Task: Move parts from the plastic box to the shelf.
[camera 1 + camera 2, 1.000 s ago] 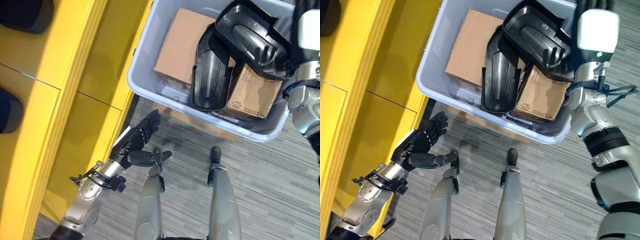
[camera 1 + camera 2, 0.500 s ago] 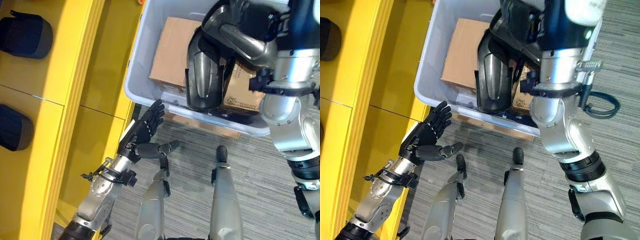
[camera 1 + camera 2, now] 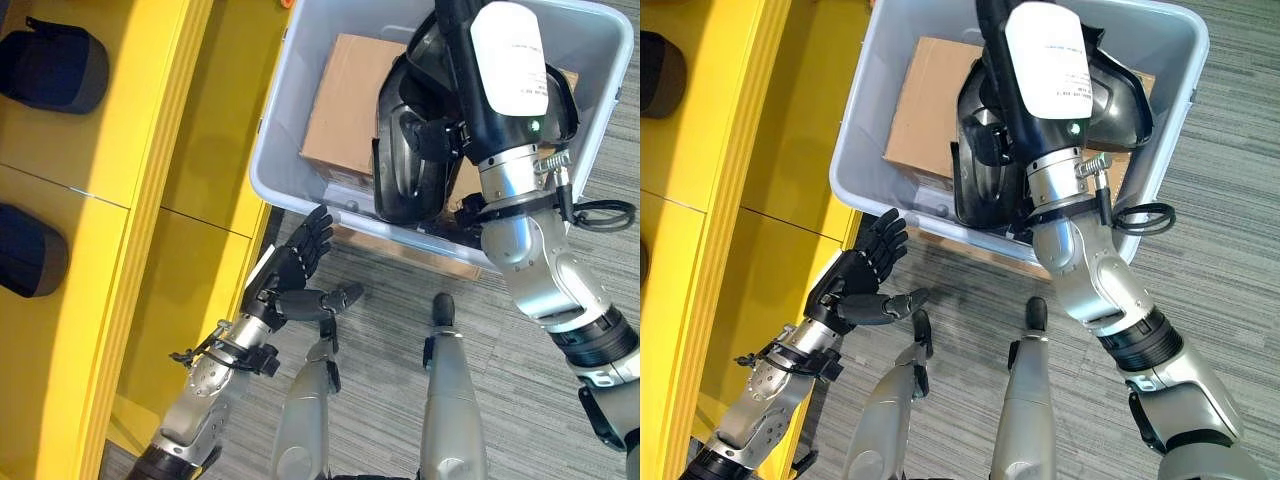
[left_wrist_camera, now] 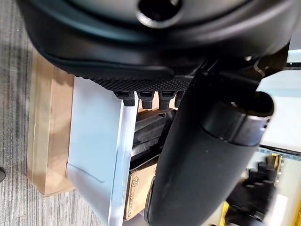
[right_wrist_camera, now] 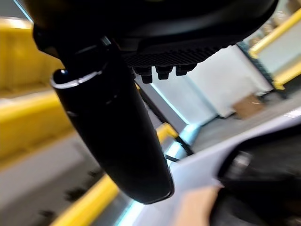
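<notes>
Pale grey plastic box (image 3: 275, 150) on a cardboard box, holding glossy black moulded parts (image 3: 410, 150) beside matte cardboard cartons (image 3: 345, 110). Yellow shelf (image 3: 130, 130) carries two dark rounded parts (image 3: 55, 65). Left hand (image 3: 290, 280) hangs empty below the box rim, fingers spread. Right hand (image 3: 990, 145) is above the box, over the parts; its grip cannot be told.

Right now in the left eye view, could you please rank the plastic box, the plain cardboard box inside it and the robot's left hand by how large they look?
1. Plastic box, clearly largest.
2. Cardboard box, partly covered by a black part.
3. Left hand, which looks smallest, though it may be nearer the camera, so that ranking is unsure.
</notes>
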Robot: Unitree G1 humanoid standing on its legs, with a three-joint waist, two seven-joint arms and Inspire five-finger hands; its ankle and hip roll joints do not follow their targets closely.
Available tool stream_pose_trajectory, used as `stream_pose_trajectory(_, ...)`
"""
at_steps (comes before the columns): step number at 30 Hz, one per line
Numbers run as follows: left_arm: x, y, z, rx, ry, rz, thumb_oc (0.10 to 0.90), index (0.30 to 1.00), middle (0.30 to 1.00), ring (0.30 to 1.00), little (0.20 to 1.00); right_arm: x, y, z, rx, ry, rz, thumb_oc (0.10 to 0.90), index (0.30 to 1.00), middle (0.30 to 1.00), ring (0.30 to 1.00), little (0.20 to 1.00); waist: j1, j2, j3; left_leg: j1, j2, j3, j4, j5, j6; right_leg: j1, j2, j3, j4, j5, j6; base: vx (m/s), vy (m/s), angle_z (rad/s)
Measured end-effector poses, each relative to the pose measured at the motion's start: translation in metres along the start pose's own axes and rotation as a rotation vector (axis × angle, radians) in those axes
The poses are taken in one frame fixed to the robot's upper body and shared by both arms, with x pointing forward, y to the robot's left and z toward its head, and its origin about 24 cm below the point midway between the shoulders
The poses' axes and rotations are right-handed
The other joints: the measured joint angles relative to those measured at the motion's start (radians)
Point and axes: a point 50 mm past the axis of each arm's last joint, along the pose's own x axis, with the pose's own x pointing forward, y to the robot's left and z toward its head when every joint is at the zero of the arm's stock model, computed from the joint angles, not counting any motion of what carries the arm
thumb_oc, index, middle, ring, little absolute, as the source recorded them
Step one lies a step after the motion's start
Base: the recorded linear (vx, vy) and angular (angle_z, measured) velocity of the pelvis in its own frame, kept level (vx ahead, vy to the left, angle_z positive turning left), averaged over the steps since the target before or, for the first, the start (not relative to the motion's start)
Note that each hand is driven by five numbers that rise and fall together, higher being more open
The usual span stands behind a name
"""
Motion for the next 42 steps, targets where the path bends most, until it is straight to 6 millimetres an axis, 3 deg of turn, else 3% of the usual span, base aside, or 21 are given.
stream_pose_trajectory(5, -0.002, 0.001, 0.0, 0.002, 0.003, -0.009, 0.9, 1.0, 1.0, 1.0, 1.0, 0.001, 0.008, -0.016, -0.039, 0.068, 0.05, 0.9, 1.0, 1.0, 1.0, 1.0, 0.018, 0.0, 0.0, 0.0, 0.0, -0.004, 0.0, 0.001, 0.0, -0.001, -0.001, -0.004, 0.008, -0.006, -0.001, 0.01, 0.0, 0.02)
stream_pose_trajectory(12, -0.001, 0.004, 0.002, 0.008, -0.002, -0.004, 0.9, 1.0, 1.0, 1.0, 1.0, 0.009, 0.007, -0.015, -0.065, 0.106, 0.045, 0.9, 1.0, 1.0, 1.0, 1.0, 0.024, 0.0, 0.0, -0.003, 0.001, -0.011, 0.0, 0.002, -0.002, -0.002, -0.002, -0.011, 0.012, -0.008, -0.002, 0.0, 0.0, 0.0)
stream_pose_trajectory(16, -0.001, 0.004, 0.001, 0.007, 0.007, -0.003, 0.9, 1.0, 1.0, 1.0, 1.0, 0.011, 0.009, -0.038, -0.056, 0.227, 0.04, 0.9, 1.0, 1.0, 1.0, 1.0, 0.024, 0.0, 0.0, -0.005, 0.001, -0.011, 0.0, 0.002, -0.003, -0.003, -0.002, -0.012, 0.011, -0.009, -0.003, 0.0, 0.0, 0.0)
stream_pose_trajectory(21, -0.001, 0.004, 0.001, 0.008, 0.007, -0.003, 0.9, 1.0, 1.0, 1.0, 1.0, 0.005, 0.016, -0.059, 0.119, 0.426, 0.095, 0.9, 1.0, 1.0, 1.0, 1.0, 0.024, 0.0, 0.0, -0.018, 0.002, -0.012, 0.0, 0.004, -0.005, -0.016, -0.001, -0.013, 0.013, -0.008, -0.003, 0.0, 0.0, 0.0)
stream_pose_trajectory(24, -0.001, 0.004, 0.001, 0.009, 0.008, -0.008, 0.9, 1.0, 1.0, 1.0, 1.0, -0.005, 0.038, -0.074, 0.329, 0.614, 0.165, 0.9, 1.0, 1.0, 1.0, 1.0, 0.024, 0.0, 0.0, -0.019, 0.003, -0.013, 0.0, 0.007, -0.01, -0.018, -0.001, -0.014, 0.015, -0.008, -0.001, 0.0, 0.0, 0.0)
stream_pose_trajectory(26, -0.001, 0.004, 0.001, 0.009, 0.009, -0.012, 0.9, 1.0, 1.0, 1.0, 1.0, -0.008, 0.046, -0.071, 0.457, 0.667, 0.149, 0.9, 1.0, 1.0, 1.0, 1.0, 0.022, 0.0, 0.0, -0.02, 0.003, -0.013, 0.0, 0.007, -0.01, -0.019, 0.0, -0.014, 0.015, -0.008, -0.001, 0.0, 0.0, 0.0)
stream_pose_trajectory(31, 0.001, 0.003, 0.003, 0.012, 0.003, -0.025, 0.9, 1.0, 1.0, 1.0, 1.0, 0.007, 0.04, -0.08, 0.748, 0.746, 0.046, 0.9, 1.0, 1.0, 1.0, 1.0, 0.023, 0.001, -0.001, -0.019, 0.005, -0.023, -0.001, 0.009, -0.014, -0.014, 0.0, -0.022, 0.016, -0.009, -0.007, 0.0, 0.001, 0.03)
stream_pose_trajectory(37, 0.0, 0.003, 0.001, 0.01, 0.008, -0.025, 0.9, 1.0, 1.0, 1.0, 1.0, 0.011, 0.038, -0.083, 0.795, 0.724, 0.059, 0.9, 1.0, 1.0, 1.0, 1.0, 0.021, 0.002, -0.001, -0.021, 0.007, -0.024, 0.0, 0.012, -0.013, -0.017, 0.002, -0.022, 0.017, -0.008, -0.006, 0.0, 0.0, 0.0)
stream_pose_trajectory(42, 0.001, 0.003, 0.002, 0.012, 0.006, -0.023, 0.9, 1.0, 1.0, 1.0, 1.0, 0.012, 0.037, -0.081, 0.735, 0.685, 0.096, 0.9, 1.0, 1.0, 1.0, 1.0, 0.021, 0.003, -0.002, -0.035, 0.007, -0.025, 0.002, 0.012, -0.013, -0.027, 0.003, -0.022, 0.017, -0.007, -0.006, 0.0, 0.0, 0.0)
